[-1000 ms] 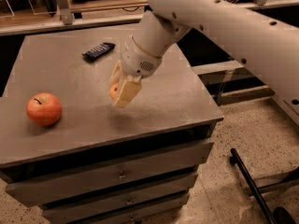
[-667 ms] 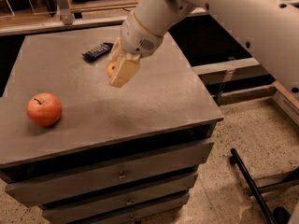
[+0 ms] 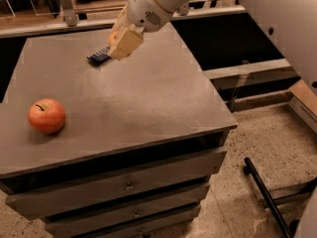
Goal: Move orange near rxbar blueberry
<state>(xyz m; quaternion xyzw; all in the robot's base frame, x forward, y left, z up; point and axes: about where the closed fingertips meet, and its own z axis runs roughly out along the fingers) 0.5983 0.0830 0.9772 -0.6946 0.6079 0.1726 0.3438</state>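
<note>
My gripper (image 3: 121, 42) hangs over the far part of the grey cabinet top (image 3: 148, 98), its cream fingers shut on the orange (image 3: 113, 35). Only a small yellow-orange sliver of the fruit shows at the fingers' left edge. The rxbar blueberry (image 3: 98, 56), a dark flat bar with pale stripes, lies on the top just left of and below the gripper. Its right end is hidden behind the fingers. I cannot tell how high the orange is above the surface.
A red-orange apple (image 3: 46, 116) sits near the front left of the top. Drawers (image 3: 129, 185) run below the front edge. A wooden shelf (image 3: 49, 19) stands behind. A black metal leg (image 3: 265, 195) lies on the floor at the right.
The gripper has carried the orange from the middle of the top toward the far left, ending in the air near the dark bar. The apple has not moved.
</note>
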